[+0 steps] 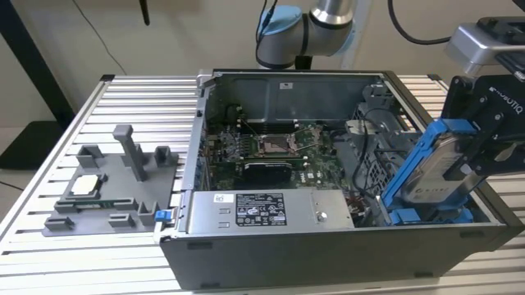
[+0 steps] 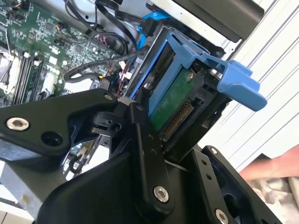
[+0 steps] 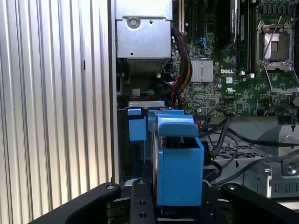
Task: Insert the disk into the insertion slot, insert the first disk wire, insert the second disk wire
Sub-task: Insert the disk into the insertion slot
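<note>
gripper (image 1: 469, 161): black metal, angular links with bolt heads; clenched on the disk's frame.
disk (image 1: 439, 166): flat silver slab with a white label, clipped in a glossy blue plastic frame; the second wrist view shows its green circuit board (image 2: 170, 100) and a row of connector pins.
disk position: tilted, high end up by the gripper, low end down at the slot, not lying flat in it.
slot (image 1: 404, 216): grey rectangular bay with blue plastic tabs, in the case corner on the exterior view's right.
case (image 1: 328, 264): open grey sheet-metal box; holds a green motherboard (image 1: 271, 147), 1 grey labelled power supply (image 1: 320, 212), black cables (image 1: 369, 166), a perforated cage (image 3: 236, 151).
table (image 1: 147, 92): ribbed aluminium slats.
fixture (image 1: 115, 190): matte grey plastic block; holds 1 square silver chip (image 1: 86, 183).
</note>
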Motion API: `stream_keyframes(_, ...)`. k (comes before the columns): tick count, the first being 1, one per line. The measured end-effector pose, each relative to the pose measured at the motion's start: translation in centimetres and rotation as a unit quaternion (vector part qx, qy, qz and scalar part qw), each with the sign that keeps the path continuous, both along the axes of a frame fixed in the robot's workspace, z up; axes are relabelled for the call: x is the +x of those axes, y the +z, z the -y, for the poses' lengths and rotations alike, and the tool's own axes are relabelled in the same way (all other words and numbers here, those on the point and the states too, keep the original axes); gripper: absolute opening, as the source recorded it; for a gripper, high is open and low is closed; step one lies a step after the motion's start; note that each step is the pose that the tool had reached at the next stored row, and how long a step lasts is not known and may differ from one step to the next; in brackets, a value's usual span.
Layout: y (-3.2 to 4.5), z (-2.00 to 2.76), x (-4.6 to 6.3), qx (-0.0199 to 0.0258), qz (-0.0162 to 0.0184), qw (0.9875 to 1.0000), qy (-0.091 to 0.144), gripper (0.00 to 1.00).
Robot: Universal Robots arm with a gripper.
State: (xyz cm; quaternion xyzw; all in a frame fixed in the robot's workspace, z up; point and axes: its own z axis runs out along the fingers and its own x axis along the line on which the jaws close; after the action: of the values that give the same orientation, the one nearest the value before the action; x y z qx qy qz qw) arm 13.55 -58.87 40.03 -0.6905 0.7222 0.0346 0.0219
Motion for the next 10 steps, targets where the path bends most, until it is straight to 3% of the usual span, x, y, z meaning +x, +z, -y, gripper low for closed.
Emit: stream_keyframes(10,-0.78,-0.21,-0.12,0.0001,0.0,1.0,0.0,0.0)
